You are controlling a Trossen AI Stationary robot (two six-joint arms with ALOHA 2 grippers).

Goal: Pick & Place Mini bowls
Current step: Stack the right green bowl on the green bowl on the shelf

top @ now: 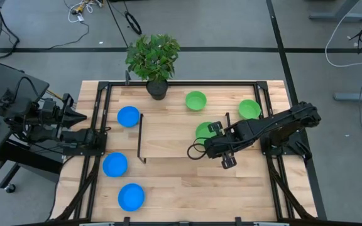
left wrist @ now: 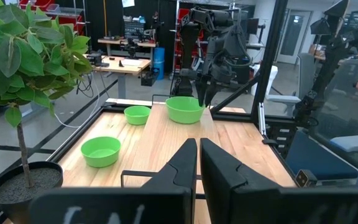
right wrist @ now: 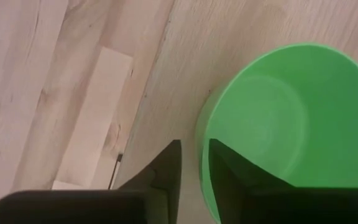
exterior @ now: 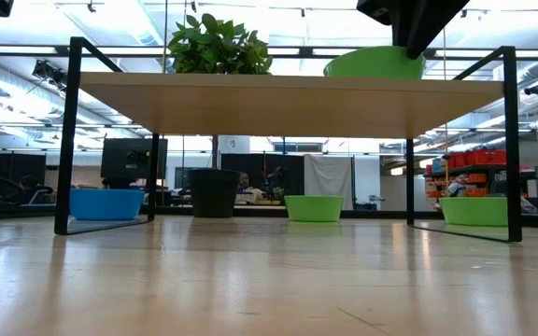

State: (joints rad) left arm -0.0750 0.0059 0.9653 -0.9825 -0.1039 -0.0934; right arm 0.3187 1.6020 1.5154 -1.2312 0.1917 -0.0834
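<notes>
Where the right wrist looks down: the right tool stands astride the rim of a green mini bowl. Its fingers are slightly parted and a sliver of wood shows beside the rim, so nothing is clamped.
The low and left wrist views tell: that bowl sits on top of a raised wooden shelf, not on the tabletop beneath it.
Left tool: waits at the tabletop's left edge, fingers all but together, holding nothing.
Blue mini bowls: only the high view shows all three, on the left half. The front blue bowl and the middle blue bowl lie nearest; the rear blue bowl lies just beside the shelf's left frame.
Other green mini bowls: the nearer green bowl and the farther green bowl rest on the tabletop toward its far edge, well apart.
Leafy plant: stands in a dark pot at the far edge, left of the middle.
Room: grey floor with cables; desks and red racks stand behind.
</notes>
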